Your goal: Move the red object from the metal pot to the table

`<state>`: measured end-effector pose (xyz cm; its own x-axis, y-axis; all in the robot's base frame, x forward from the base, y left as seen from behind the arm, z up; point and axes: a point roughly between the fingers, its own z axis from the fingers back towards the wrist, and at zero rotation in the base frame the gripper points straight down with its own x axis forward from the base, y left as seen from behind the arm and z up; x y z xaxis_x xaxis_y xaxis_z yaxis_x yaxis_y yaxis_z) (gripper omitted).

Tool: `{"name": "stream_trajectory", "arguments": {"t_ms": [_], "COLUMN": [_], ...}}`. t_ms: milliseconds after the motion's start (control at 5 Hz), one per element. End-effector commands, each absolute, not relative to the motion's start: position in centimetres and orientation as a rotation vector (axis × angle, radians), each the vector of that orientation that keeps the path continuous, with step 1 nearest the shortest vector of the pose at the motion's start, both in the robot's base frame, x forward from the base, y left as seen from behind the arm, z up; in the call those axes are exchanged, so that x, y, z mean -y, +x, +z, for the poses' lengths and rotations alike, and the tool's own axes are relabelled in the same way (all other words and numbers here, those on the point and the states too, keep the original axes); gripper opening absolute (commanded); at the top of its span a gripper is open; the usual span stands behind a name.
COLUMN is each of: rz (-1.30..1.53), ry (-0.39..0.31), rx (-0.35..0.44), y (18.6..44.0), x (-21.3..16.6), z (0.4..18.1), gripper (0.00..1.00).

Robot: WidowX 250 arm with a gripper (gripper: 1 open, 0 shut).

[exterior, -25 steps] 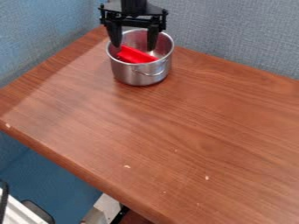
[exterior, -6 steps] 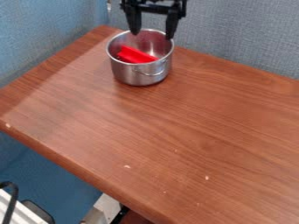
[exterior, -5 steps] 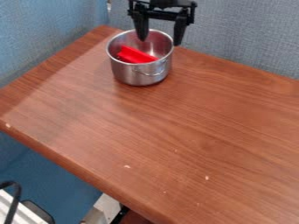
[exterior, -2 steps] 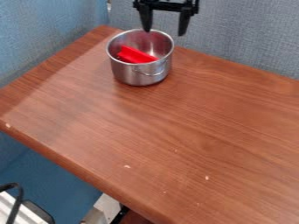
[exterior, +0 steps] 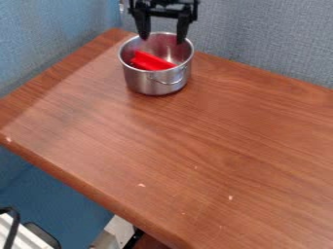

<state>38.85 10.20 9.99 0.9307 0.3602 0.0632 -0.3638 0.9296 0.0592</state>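
Note:
The metal pot (exterior: 159,80) stands near the back left corner of the brown wooden table (exterior: 182,165). Inside it lies the red object (exterior: 148,60), a small red block tilted across the pot's bottom. My black gripper (exterior: 164,32) hangs pointing down just above the pot's far rim, open, its two fingers spread about half as wide as the pot and nothing between them. It does not touch the red block.
A blue wall (exterior: 274,39) rises close behind the pot and the gripper. The table's left edge (exterior: 39,83) and front edge (exterior: 78,190) drop off to the floor. The broad wooden surface stretches in front of and to the right of the pot.
The open gripper has shifted left from beyond the pot's right rim and sunk a little, so it now hangs over the pot. The red block and the pot have not moved.

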Motion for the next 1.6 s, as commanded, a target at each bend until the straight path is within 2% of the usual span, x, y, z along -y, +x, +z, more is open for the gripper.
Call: {"name": "stream_trajectory", "arguments": {"t_ms": [0, 200, 600, 1000, 1400], "rz": [0.380, 0.396, 0.287, 0.351, 0.356], "ry": [0.095, 0.120, 0.135, 0.140, 0.146], "rx": [0.119, 0.096, 0.073, 0.038, 0.006], "y": [40.3, 40.8, 41.1, 41.4, 39.8], "x": [-10.3, -10.4, -9.9, -12.2, -11.5], "z": [11.8, 11.1, 10.6, 10.8, 9.2], "gripper": [1.00, 1.00, 1.00, 1.00, 1.00]}}
